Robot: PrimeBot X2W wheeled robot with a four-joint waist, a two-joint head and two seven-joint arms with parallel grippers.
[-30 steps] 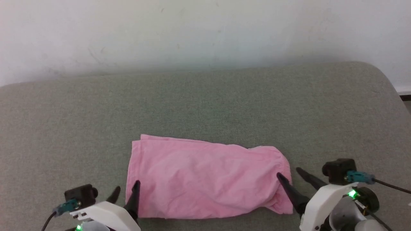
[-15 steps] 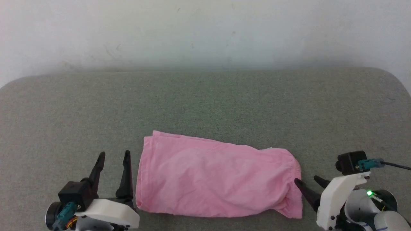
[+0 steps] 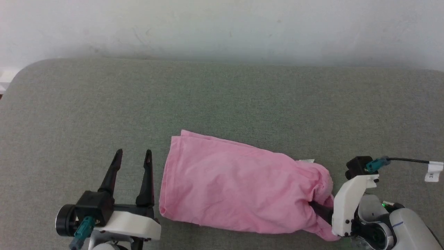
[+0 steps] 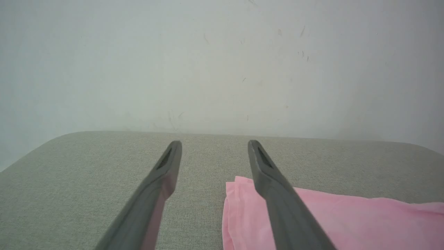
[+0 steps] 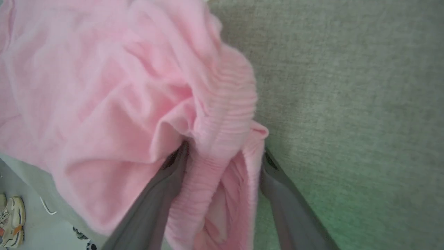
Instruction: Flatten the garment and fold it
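A light pink garment [image 3: 236,187] lies folded into a rough oblong on a desk [image 3: 222,104] covered in grey-green fabric, towards its near edge and a little right of centre, with a pale wall [image 3: 222,27] behind. Its left end is flat, with layered straight edges; its right end is bunched and raised, and a small white label [image 3: 307,160] peeks out at the top of that bunch. The left claw [image 3: 134,152] hovers just beside the left end of the cloth, apart from it, its two dark fingers spread wide and pointing away from the robot with nothing between them. In the left wrist view the left claw [image 4: 215,144] shows the same wide gap over the bare desk [image 4: 69,173], with the garment [image 4: 347,222] lying low to the right behind one finger. The right claw [image 3: 321,210] is pushed into the bunched right end, its fingertips hidden by pink folds in the head view. In the right wrist view the right claw [image 5: 223,152] is spread wide, not pinched: the ribbed, gathered edge of the garment [image 5: 104,86] sits between the fingers, one finger tucked under a fold and the other touching the cloth's outer side, next to the desk [image 5: 347,86]. Past the desk's edge, a shoe [image 5: 10,222] rests on the floor.
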